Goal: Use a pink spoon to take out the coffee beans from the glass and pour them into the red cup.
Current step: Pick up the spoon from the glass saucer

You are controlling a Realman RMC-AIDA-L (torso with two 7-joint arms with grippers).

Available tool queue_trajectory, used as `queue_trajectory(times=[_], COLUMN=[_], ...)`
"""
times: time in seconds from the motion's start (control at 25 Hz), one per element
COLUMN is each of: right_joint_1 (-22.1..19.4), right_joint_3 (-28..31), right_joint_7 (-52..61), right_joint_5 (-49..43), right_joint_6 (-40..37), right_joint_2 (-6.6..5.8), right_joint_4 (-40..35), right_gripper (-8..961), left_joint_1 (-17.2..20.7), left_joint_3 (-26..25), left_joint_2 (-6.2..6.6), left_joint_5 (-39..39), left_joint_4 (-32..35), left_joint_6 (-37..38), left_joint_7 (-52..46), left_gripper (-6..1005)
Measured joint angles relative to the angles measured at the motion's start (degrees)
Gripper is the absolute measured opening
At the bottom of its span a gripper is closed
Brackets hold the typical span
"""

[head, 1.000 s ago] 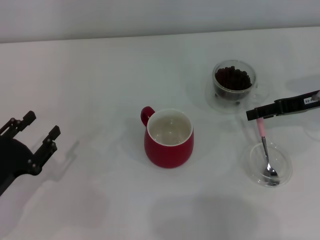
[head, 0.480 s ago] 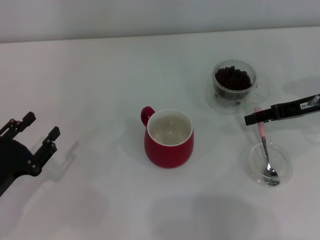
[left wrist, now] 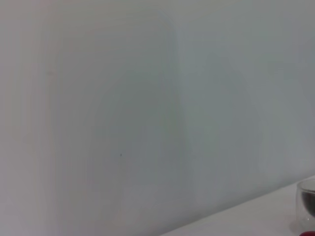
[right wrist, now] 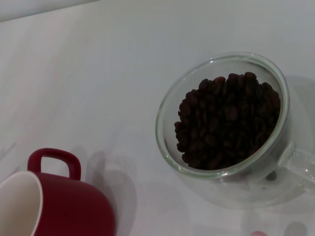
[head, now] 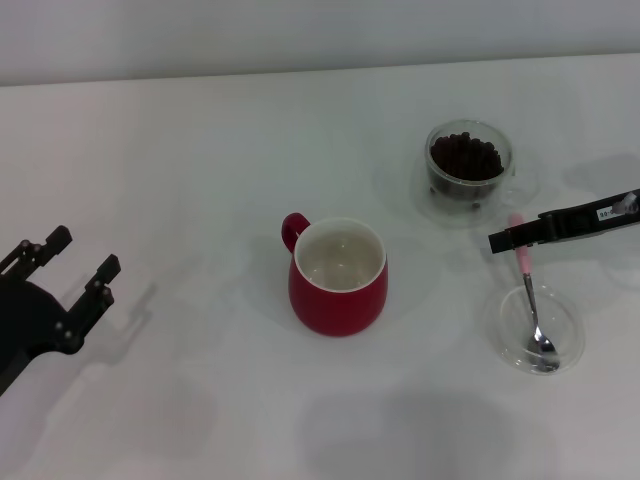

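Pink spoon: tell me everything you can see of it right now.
The pink spoon is a slim teaspoon with a pale pink handle and a shiny metal neck and bowl. Its bowl sits inside a shallow clear dish, and the handle leans out over the rim toward the glass of beans. The right claw crosses just over the handle's upper part; whether it touches or grips the handle cannot be told.

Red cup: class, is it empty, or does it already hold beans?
Empty: the head view shows the red cup's bare white interior, with no beans inside.
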Motion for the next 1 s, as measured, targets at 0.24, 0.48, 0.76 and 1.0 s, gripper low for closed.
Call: queue_trajectory(times=[0.24, 0.48, 0.76, 1.0], right_joint_1=[-0.04, 0.07, 0.25, 0.23], right_joint_3=[0.0, 0.0, -0.09, -0.09], right_joint_7=[0.27, 0.44, 0.24, 0.17], right_joint_5=[0.0, 0.0, 0.0, 0.0], right_joint_6=[-0.55, -0.74, -1.02, -1.1], right_joint_2=[0.0, 0.41, 0.54, 0.35], right_joint_4=[0.0, 0.0, -0.07, -0.11], right_gripper=[527, 386, 283, 191], left_joint_1=[0.02, 0.02, 0.33, 0.72], left_joint_3=[0.07, 0.08, 0.07, 0.07], left_joint_2=[0.0, 0.0, -0.04, -0.09], left_joint_5=[0.04, 0.09, 0.09, 0.09], left_joint_4=[-0.07, -0.08, -0.14, -0.21], left_joint_6=[0.35, 0.35, 0.36, 0.26], left_joint_7=[0.0, 0.0, 0.0, 0.0], left_gripper=[593, 593, 593, 593])
